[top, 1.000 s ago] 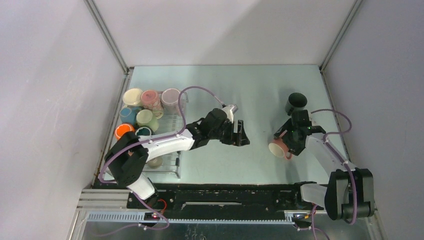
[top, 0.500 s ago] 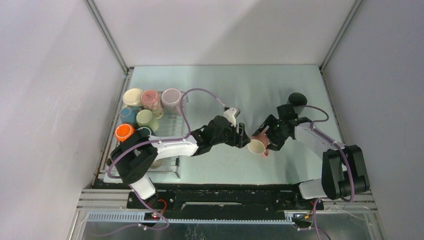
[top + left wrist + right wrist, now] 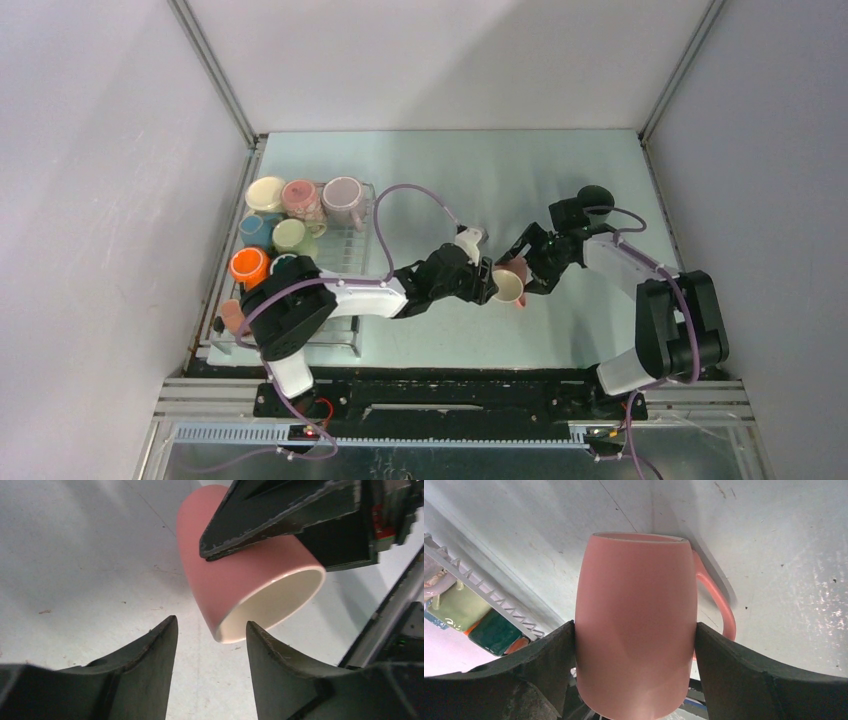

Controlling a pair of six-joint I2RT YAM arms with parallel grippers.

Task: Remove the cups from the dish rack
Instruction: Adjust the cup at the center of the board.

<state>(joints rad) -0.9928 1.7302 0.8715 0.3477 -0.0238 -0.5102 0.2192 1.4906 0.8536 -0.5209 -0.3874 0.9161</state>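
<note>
A pink cup [image 3: 510, 283] hangs on its side above the table's middle, with my right gripper [image 3: 527, 270] shut on its body [image 3: 636, 605]. In the right wrist view its handle points right, outside the right gripper's fingers. My left gripper [image 3: 211, 622] is open at the cup's rim [image 3: 240, 580]; one finger sits outside the wall and the other in front of the cream mouth, with gaps showing. The dish rack [image 3: 345, 255] at the left holds several cups: cream [image 3: 266, 192], pink [image 3: 299, 195], mauve [image 3: 342, 192], blue [image 3: 254, 230], green [image 3: 290, 235], orange [image 3: 247, 266].
A dark cup [image 3: 597, 197] stands on the table at the right, partly behind my right arm. Side walls close in the table left and right. The rack's wire edge [image 3: 474, 580] shows in the right wrist view, with a teal cup [image 3: 494, 630] behind it.
My right arm carried the pink cup leftward to the table's middle. My left arm reached down to meet it, and its jaws have narrowed around the cup's rim.
</note>
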